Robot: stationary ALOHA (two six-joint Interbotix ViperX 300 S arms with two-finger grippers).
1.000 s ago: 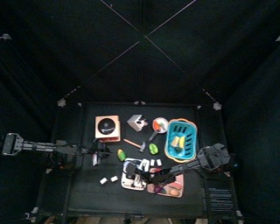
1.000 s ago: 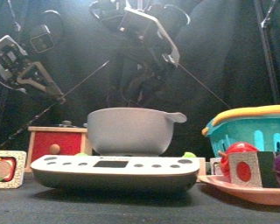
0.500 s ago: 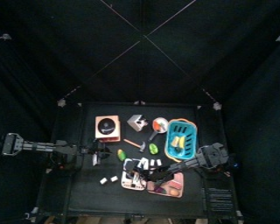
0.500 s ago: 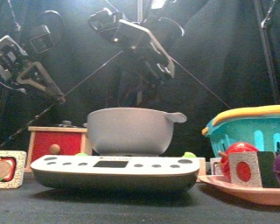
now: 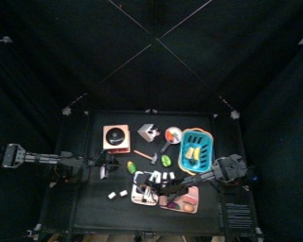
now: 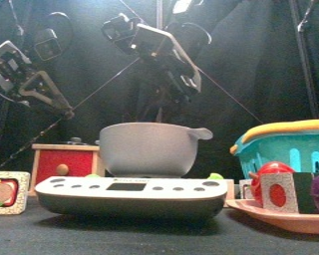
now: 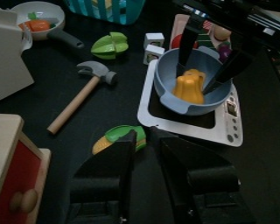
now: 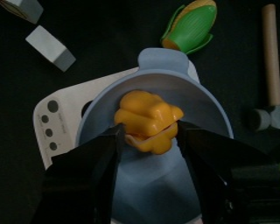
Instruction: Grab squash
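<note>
Right gripper (image 8: 150, 144) fingers spread, pointing down; left gripper (image 7: 154, 166) open, high.

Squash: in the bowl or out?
In: the squash sits inside the bowl, the right gripper open around it.

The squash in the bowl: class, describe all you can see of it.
The squash is a lumpy, orange-yellow toy, plastic-looking, lying in the bottom of the grey-blue bowl that stands on the white scale. The right gripper is directly over it, one finger on either side; whether they touch it cannot be seen. From the front it is hidden.
</note>
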